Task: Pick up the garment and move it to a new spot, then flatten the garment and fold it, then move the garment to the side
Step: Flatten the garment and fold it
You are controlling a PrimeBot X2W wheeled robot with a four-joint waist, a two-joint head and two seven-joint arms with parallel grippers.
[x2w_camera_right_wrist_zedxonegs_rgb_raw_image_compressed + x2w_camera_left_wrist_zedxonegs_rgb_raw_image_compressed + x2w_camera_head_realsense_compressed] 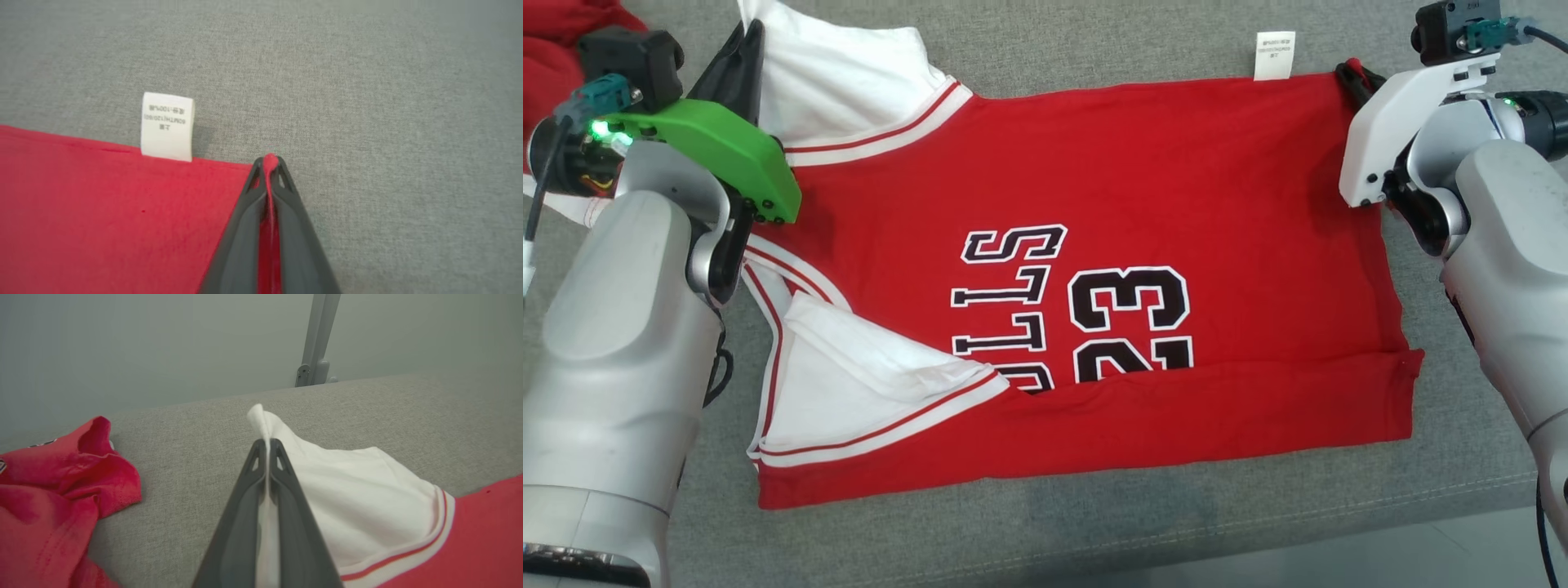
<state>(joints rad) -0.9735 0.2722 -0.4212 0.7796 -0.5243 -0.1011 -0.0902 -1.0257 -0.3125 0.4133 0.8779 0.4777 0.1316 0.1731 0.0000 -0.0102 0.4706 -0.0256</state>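
On grey cushion (1094, 49), red jersey (1176, 204), partly folded

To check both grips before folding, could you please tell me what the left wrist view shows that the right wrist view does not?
Left wrist view: the left gripper, dark fingers shut on the white sleeve of the red-and-white sports jersey; a crumpled red cloth; a grey upright post. Right wrist view: the right gripper, fingers shut on the jersey's red corner, near a white rectangular care label. Both: the jersey and the grey woven fabric surface.
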